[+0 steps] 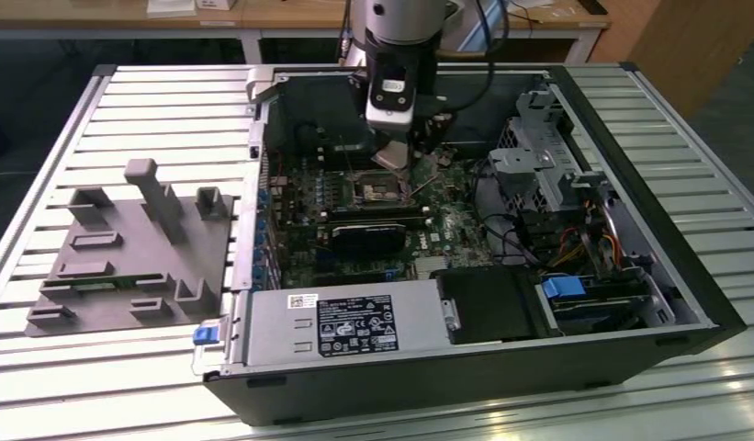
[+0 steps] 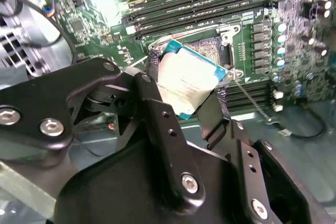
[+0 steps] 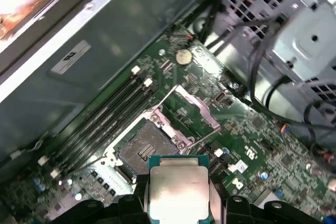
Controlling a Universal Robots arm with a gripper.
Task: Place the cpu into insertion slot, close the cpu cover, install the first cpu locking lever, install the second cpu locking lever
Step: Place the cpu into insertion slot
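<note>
GRIP: small flat square silver-grey cpu (image 2: 186,85) is pinched by black gripper (image 2: 182,98) | PLACE: held in the air near the empty silver-rimmed square insertion slot (image 3: 144,148), not seated | COVER: thin silver frame cpu cover (image 3: 195,113) is raised open | LEFT: seating, closing, locking.

The exterior view looks down from high and well back over the open computer case (image 1: 475,381) on the slatted surface (image 1: 168,110). Both wrist views sit close above the insertion slot (image 2: 210,48) (image 3: 143,150), facing it from different sides, and share the cpu (image 2: 186,85) (image 3: 178,192).
</note>
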